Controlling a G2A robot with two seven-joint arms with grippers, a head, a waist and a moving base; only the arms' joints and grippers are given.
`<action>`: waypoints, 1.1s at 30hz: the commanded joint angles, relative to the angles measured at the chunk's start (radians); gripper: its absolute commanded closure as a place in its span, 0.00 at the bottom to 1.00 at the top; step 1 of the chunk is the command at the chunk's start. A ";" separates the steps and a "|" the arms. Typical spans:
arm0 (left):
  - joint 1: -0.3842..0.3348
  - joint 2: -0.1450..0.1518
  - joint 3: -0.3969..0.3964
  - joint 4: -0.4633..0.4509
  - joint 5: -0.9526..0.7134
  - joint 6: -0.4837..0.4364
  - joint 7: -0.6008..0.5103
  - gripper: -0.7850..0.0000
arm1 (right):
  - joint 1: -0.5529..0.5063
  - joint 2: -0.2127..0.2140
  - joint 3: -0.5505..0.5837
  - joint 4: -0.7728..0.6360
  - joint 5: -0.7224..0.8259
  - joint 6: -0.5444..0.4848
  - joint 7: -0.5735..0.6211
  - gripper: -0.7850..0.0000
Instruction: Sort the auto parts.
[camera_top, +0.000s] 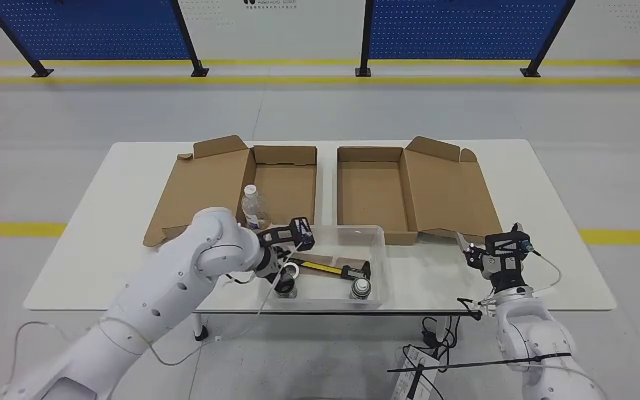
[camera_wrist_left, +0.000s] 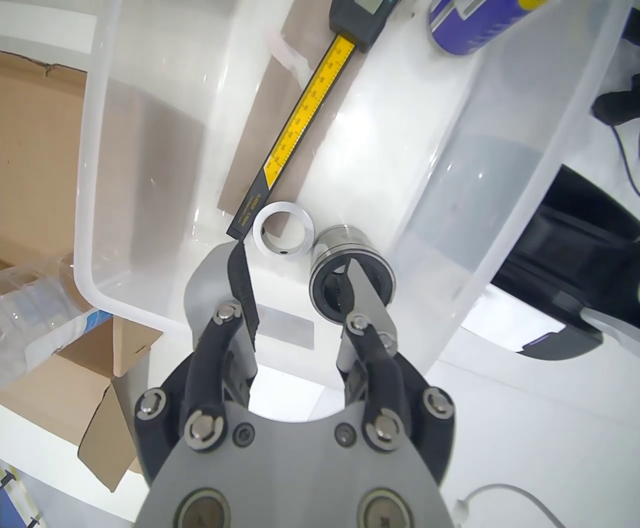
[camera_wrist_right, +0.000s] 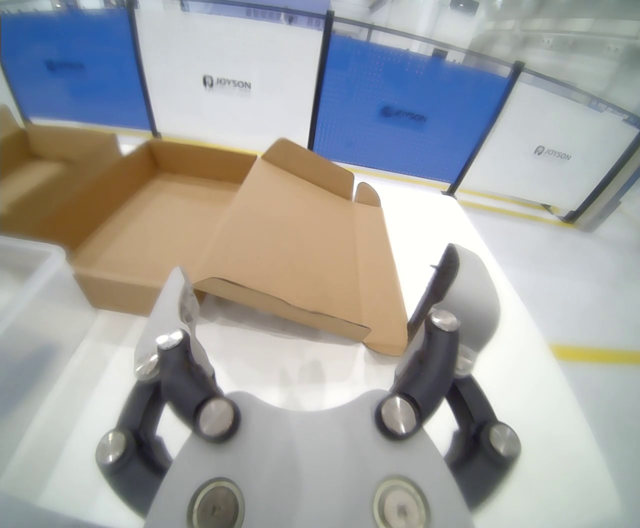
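Parts in the clear bin (camera_wrist_left: 95, 150): 1 metal ring (camera_wrist_left: 308, 231), 1 steel bearing sleeve (camera_wrist_left: 372, 257), 1 yellow-scaled caliper (camera_wrist_left: 305, 105), 1 blue-labelled cylinder (camera_wrist_left: 470, 20).
- The ring lies flat on the bin floor at the left end, just beside the sleeve and at the tip of the caliper's bar.
- The sleeve stands on end next to the bin's near wall.
- The caliper runs lengthwise along the bin floor. The blue-labelled cylinder is at the bin's far end from the ring.

Left claw (camera_wrist_left: 292, 254): inside the bin's left end, pointing down, fingers spread and holding nothing. One fingertip (camera_wrist_left: 237, 270) is beside the caliper tip. The other overlaps the sleeve's open bore; contact cannot be judged. The ring sits just ahead of the gap between them.

Right claw (camera_wrist_right: 314, 261): to the right of the bin, well apart from it, above the table (camera_top: 560, 200). Its fingers are wide apart and it is empty.

Behind the bin: 2 open cardboard boxes, left (camera_top: 285, 180) and right (camera_top: 370, 190). 1 plastic bottle (camera_top: 252, 203) stands off the bin's back left corner.
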 joint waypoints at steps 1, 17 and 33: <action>-0.005 0.003 0.005 0.000 -0.005 0.002 -0.002 0.42 | 0.000 0.000 0.000 0.000 0.000 0.000 0.000 0.00; -0.041 0.021 0.071 0.009 -0.034 0.010 -0.009 0.42 | 0.000 0.000 0.000 0.000 0.000 0.000 0.000 0.00; -0.110 0.021 0.178 0.042 -0.060 0.014 -0.014 0.49 | 0.000 0.000 0.000 0.000 0.000 0.000 0.000 0.00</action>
